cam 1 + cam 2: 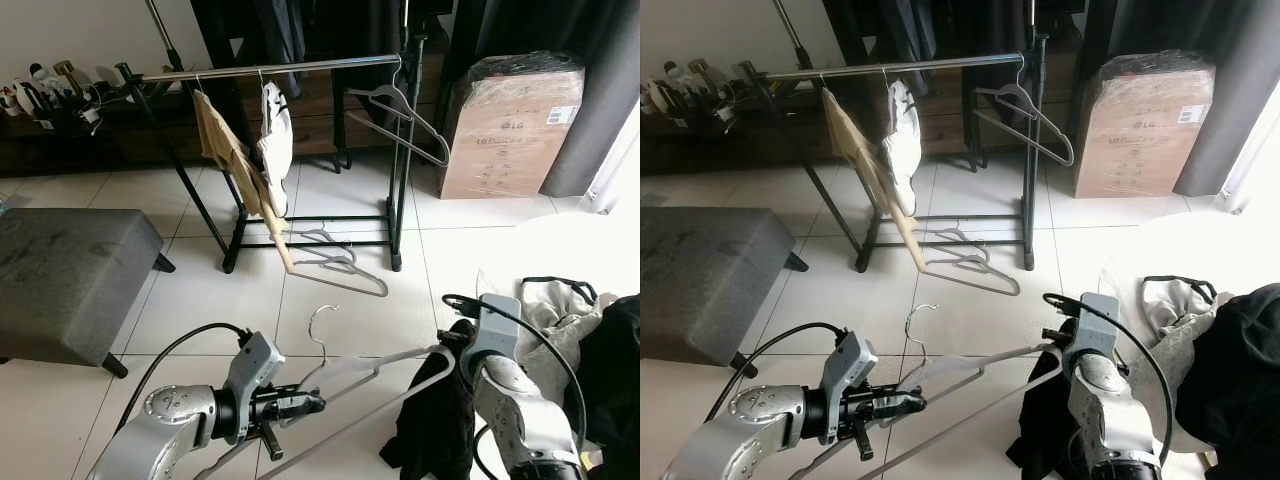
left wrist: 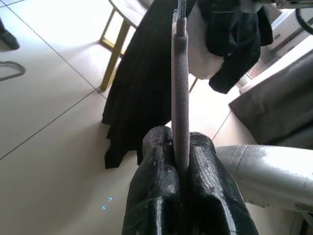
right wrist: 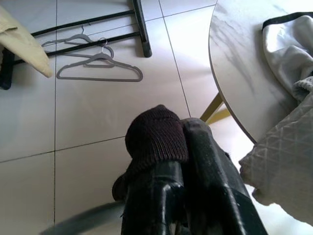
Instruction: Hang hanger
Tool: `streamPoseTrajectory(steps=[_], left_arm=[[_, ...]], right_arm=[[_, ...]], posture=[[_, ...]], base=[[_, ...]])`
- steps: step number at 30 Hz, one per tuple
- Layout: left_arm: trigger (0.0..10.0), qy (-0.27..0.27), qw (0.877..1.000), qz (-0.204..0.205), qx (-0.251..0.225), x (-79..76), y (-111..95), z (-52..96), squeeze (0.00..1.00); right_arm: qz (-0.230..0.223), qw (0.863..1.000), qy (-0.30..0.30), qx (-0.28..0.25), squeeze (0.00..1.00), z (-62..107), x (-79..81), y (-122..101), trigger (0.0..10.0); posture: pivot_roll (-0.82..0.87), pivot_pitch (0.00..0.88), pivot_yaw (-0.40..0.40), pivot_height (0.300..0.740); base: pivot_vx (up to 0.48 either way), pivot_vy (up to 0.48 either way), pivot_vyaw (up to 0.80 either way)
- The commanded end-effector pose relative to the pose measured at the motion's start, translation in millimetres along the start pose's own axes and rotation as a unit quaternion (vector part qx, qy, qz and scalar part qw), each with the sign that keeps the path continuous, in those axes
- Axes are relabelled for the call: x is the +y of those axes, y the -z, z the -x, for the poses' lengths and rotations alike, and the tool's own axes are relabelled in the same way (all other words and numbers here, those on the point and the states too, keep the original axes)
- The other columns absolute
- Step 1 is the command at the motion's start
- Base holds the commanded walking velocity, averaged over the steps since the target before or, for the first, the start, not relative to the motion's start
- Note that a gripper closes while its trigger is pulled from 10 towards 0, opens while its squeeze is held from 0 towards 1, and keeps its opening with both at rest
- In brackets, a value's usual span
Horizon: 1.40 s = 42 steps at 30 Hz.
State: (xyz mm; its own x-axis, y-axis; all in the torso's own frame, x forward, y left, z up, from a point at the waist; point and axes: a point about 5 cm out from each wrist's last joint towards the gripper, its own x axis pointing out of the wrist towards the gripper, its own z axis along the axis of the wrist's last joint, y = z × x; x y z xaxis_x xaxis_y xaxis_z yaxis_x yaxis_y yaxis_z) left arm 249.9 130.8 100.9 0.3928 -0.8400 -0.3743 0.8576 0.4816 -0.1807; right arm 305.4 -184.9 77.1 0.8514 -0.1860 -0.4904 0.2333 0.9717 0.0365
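Left end effector [image 1: 300,405] is clamped on the grey hanger [image 1: 345,375], high over the tiled floor [image 1: 210,290], hook pointing up. Right end effector [image 3: 171,147] pinches a black knit garment [image 1: 435,415] that droops near the hanger's far end. Ahead stands the clothes rack [image 1: 280,68], carrying a tan garment [image 1: 225,150], a white garment [image 1: 275,140] and an empty hanger [image 1: 400,120]; spare hangers [image 1: 335,262] lie at its base. Beside: grey ottoman [image 1: 70,275], cardboard box [image 1: 510,125], and a marble worktop [image 3: 239,63] piled with clothes.
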Motion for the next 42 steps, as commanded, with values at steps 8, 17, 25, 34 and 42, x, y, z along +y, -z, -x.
streamPoseTrajectory(steps=[8, 17, 25, 34, 42], left_arm=[[10.0, -0.052, 0.998, 0.003, -0.017, 12.2, 3, -1.1, 0.0], [10.0, -0.032, 0.999, 0.015, -0.03, 8.7, 3, -4.3, 0.0], [10.0, 0.004, 0.999, 0.032, -0.036, 3.2, 1, -4.5, 0.0], [10.0, 0.044, 0.998, 0.039, -0.007, -3.4, 6, 9.7, 0.0], [10.0, 0.045, 0.998, 0.031, 0.026, -4.0, 13, 20.8, 0.0]], right_arm=[[0.001, 1.0, -0.024, -0.01, 0.0, 7.4, 4.9, -7, 10.0], [0.05, 0.994, -0.092, 0.018, 0.0, 17.9, 15.8, -1, 10.0], [0.125, 0.98, -0.156, 0.005, 0.0, 26.6, 27.4, -8, 10.0], [0.176, 0.977, -0.114, -0.037, 0.0, 17.9, 21.5, -24, 10.0], [0.207, 0.974, -0.083, -0.048, 0.0, 11.9, 14.1, -28, 10.0]], posture=[[-0.13, 0.17, 0.097, 0.74], [-0.14, 0.169, 0.096, 0.74], [-0.14, 0.164, 0.093, 0.74], [-0.12, 0.164, 0.089, 0.74], [-0.12, 0.164, 0.089, 0.74]], base=[[0.0, 0.0, 0.0], [0.0, 0.0, 0.0], [0.0, 0.0, 0.0], [0.0, 0.0, 0.0], [0.0, 0.0, 0.0]])
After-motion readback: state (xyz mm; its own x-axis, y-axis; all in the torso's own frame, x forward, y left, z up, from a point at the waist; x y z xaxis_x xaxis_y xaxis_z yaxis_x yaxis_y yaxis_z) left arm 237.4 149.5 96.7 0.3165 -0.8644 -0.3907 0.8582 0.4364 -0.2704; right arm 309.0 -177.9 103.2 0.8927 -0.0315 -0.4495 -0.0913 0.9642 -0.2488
